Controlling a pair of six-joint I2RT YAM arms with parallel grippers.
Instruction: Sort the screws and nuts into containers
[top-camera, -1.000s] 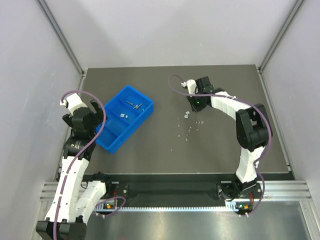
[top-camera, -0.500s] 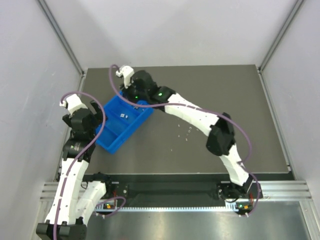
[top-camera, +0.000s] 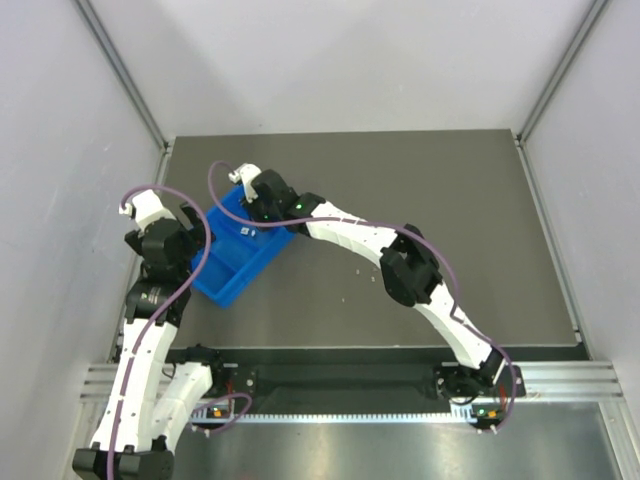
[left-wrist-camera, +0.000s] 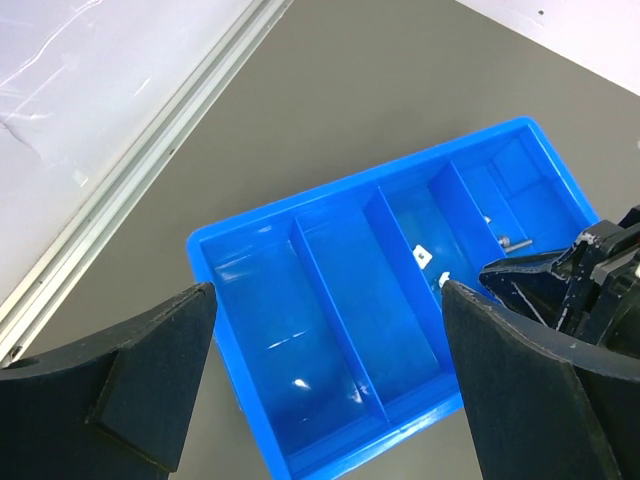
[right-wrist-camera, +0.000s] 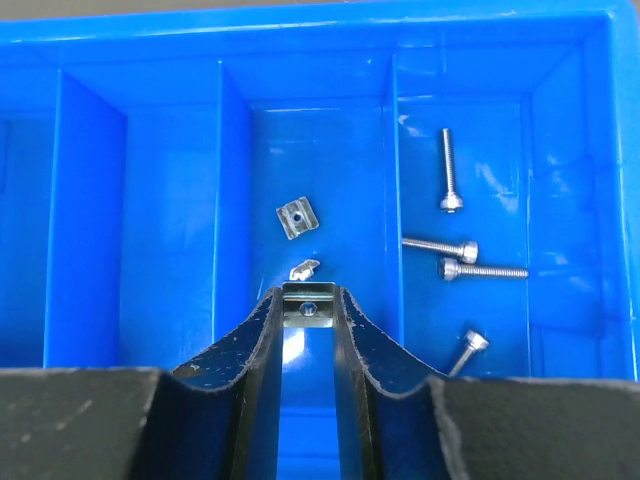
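Blue tray (right-wrist-camera: 300, 22) — four screws (right-wrist-camera: 449, 168) in end compartment, nuts (right-wrist-camera: 298, 218) in the next

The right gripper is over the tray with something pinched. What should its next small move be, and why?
Probably open the right gripper. The held nut hangs over the tray compartment where a loose nut lies, separate from the screws.

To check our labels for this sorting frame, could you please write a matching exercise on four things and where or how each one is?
Things:
1. screws
2. loose nuts
3. right gripper
4. left gripper

Place or state:
a. open, above the tray
b. in the end compartment
c. shut on a nut
d. in the compartment beside the screws

Pairs: 1-b, 2-d, 3-c, 4-a.
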